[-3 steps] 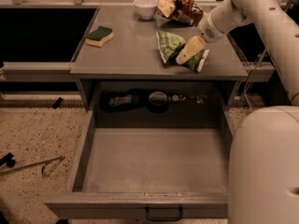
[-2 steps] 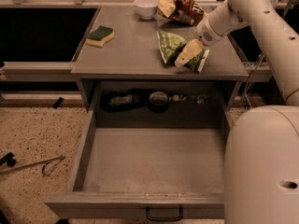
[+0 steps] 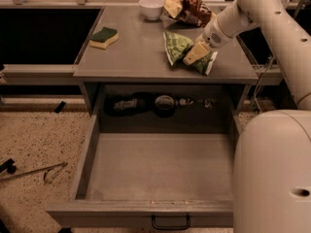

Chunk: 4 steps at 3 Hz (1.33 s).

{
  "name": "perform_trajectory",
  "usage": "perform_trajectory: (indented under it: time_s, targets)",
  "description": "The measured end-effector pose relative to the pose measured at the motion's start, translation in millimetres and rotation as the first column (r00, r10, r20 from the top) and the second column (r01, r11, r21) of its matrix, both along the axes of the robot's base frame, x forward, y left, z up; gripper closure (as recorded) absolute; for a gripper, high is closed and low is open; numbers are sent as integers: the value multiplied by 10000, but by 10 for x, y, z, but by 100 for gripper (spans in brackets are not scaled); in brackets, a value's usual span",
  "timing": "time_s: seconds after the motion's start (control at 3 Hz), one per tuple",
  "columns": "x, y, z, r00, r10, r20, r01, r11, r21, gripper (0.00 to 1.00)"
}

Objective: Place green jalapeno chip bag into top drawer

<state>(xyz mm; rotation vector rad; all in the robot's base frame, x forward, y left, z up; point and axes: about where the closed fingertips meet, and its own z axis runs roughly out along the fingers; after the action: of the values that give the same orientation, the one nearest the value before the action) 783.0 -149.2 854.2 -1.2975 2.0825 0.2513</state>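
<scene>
The green jalapeno chip bag (image 3: 177, 45) lies on the grey counter (image 3: 136, 52), right of the middle, near its front edge. My gripper (image 3: 196, 53) comes in from the upper right and rests on top of the bag's right part, hiding some of it. The top drawer (image 3: 160, 166) is pulled fully open below the counter. Its plain grey floor is bare, and its black handle (image 3: 170, 223) is at the front. The gripper is above and behind the drawer's right half.
A brown-and-yellow chip bag (image 3: 187, 6) and a white bowl (image 3: 151, 6) sit at the counter's back. A green-and-yellow sponge (image 3: 103, 37) lies at the left. Dark objects (image 3: 165, 103) sit in the recess behind the drawer. My white body (image 3: 272, 174) fills the lower right.
The gripper has edged slightly down and left on the green bag. The bag and the drawer have not moved.
</scene>
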Motion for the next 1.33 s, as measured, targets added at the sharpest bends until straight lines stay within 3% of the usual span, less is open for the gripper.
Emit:
perform_trajectory:
  time_s: [0.33,0.67,1.0,1.33]
  targets:
    - [-236,-40,135,9999,108,-66,-109,9999,-86,65]
    - [-790,-185,367,9988,41,-479,-63,9989,-458,89]
    - [-1396,-241,510,9956,-17,-941,-27,9989,-468,100]
    - [-1944,-196,485,9926,-14,-1210,2,9999,-101,100]
